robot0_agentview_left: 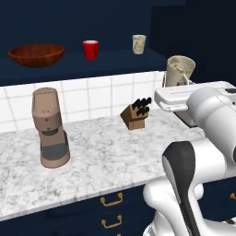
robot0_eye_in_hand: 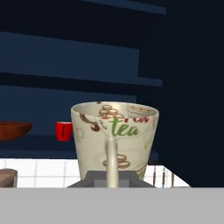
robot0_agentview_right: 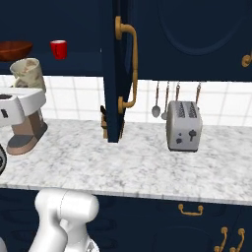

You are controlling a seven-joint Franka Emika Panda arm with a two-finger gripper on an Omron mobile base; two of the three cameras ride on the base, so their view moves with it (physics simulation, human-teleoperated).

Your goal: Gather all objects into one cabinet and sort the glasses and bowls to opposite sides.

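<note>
Fingers (robot0_eye_in_hand: 111,177) grip a cream tumbler (robot0_eye_in_hand: 114,140) above the marble counter (robot0_agentview_left: 106,156), facing the navy cabinet (robot0_agentview_left: 115,60).

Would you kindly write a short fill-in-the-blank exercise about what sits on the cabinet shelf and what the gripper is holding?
1. The gripper is shut on a cream tumbler printed with the word ____.
2. On the cabinet shelf, the red cup stands between the wooden bowl and a second ____.
3. On the counter, right of the open cabinet door, stands a silver ____.

Missing words: tea; tumbler; toaster
</note>
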